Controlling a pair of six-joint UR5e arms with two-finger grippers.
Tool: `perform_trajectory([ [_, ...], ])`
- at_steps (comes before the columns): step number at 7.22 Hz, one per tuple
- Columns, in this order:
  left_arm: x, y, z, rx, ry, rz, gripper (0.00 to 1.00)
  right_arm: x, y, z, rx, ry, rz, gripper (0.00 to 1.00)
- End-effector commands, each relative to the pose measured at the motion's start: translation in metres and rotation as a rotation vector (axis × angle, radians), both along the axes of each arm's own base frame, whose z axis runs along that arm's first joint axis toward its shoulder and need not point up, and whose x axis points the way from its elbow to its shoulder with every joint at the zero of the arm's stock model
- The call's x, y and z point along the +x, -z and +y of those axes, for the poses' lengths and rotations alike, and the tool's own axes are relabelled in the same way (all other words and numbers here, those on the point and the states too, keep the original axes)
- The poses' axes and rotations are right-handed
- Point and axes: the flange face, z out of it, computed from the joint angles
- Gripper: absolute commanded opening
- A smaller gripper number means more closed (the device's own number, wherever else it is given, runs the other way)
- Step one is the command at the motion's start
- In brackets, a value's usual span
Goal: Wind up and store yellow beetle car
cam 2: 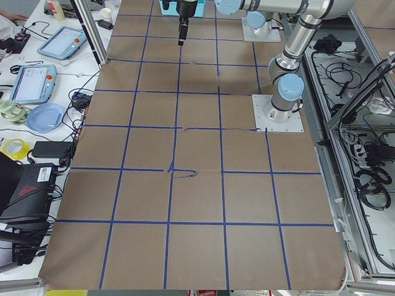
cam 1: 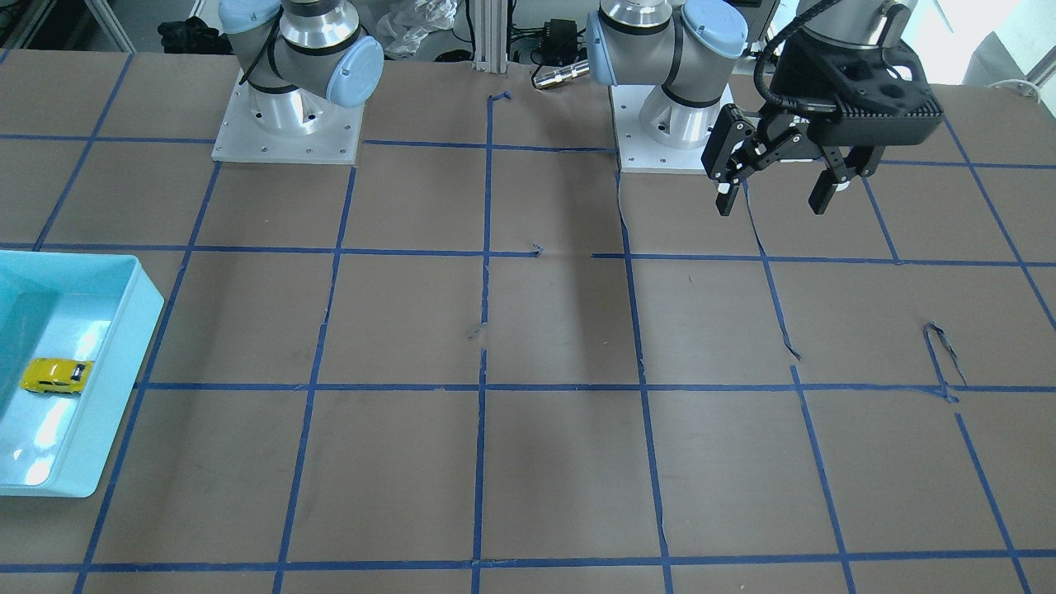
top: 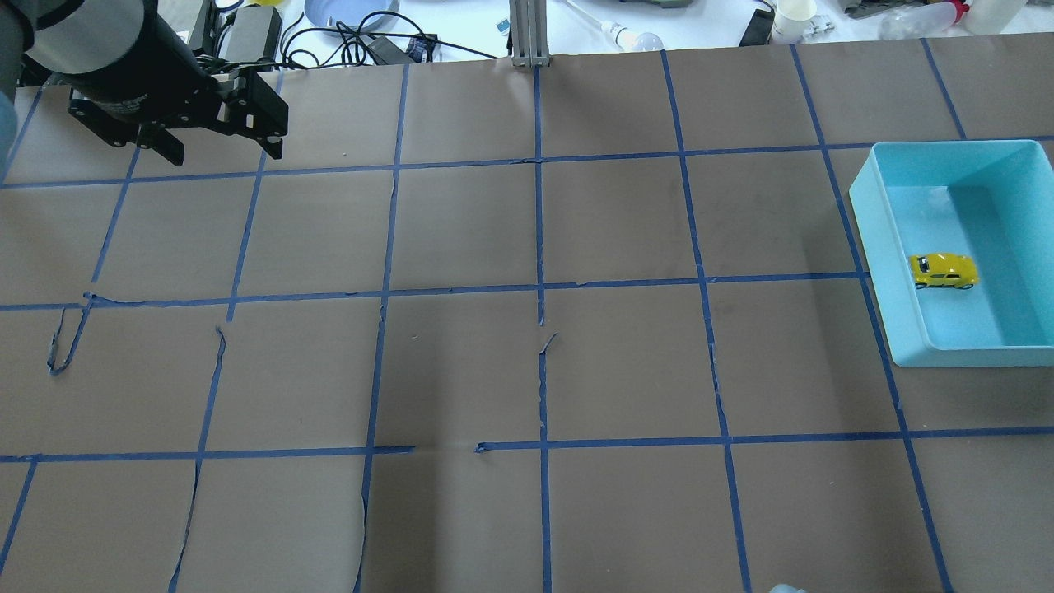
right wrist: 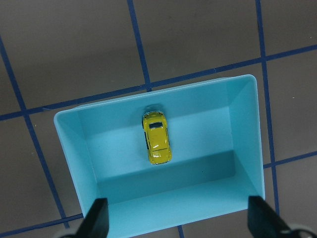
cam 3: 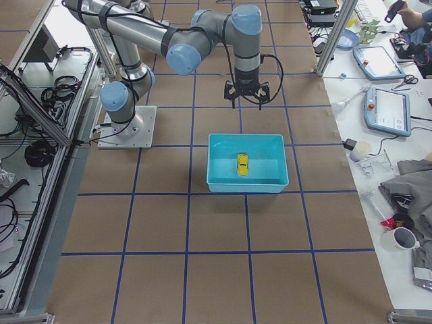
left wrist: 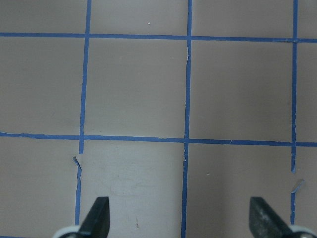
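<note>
The yellow beetle car (right wrist: 157, 138) stands on its wheels inside a light-blue bin (right wrist: 74, 163). It also shows in the overhead view (top: 944, 270), the front view (cam 1: 54, 375) and the right side view (cam 3: 241, 164). My right gripper (right wrist: 179, 218) is open and empty, held well above the bin, and it shows in the right side view (cam 3: 246, 102). My left gripper (cam 1: 775, 186) is open and empty, raised near its base, far from the bin. Its wrist view (left wrist: 181, 218) shows only bare taped table.
The bin (top: 873, 247) sits at the table's right end. Both arm bases (cam 1: 289, 124) (cam 1: 668, 124) stand at the robot's edge. Blue tape lines, some torn (top: 66, 338), cross the brown table. Tablets and cables (cam 3: 385, 108) lie beyond the far edge.
</note>
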Motion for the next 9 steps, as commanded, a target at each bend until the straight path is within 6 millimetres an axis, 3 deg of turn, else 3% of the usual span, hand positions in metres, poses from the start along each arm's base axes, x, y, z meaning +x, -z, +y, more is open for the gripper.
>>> perform_trajectory([
  [1, 0.0, 0.0, 0.0, 0.0, -0.001, 0.0, 1.0, 0.044, -0.034, 0.0, 0.036, 0.069, -0.036, 1.0],
  [2, 0.0, 0.0, 0.0, 0.0, 0.0, 0.002, 1.0, 0.078, -0.033, -0.008, 0.02, 0.141, -0.063, 1.0],
  [3, 0.0, 0.0, 0.0, 0.0, -0.001, 0.0, 1.0, 0.127, -0.033, -0.012, 0.007, 0.239, -0.082, 1.0],
  [4, 0.0, -0.001, 0.0, -0.001, -0.001, 0.0, 1.0, 0.175, -0.032, -0.012, 0.001, 0.278, -0.086, 1.0],
  [5, 0.0, 0.0, 0.0, 0.0, -0.001, 0.0, 1.0, 0.208, -0.031, -0.008, -0.002, 0.354, -0.094, 1.0],
  [9, 0.001, 0.0, 0.0, 0.0, -0.002, 0.002, 1.0, 0.272, -0.027, 0.007, -0.017, 0.82, -0.142, 1.0],
])
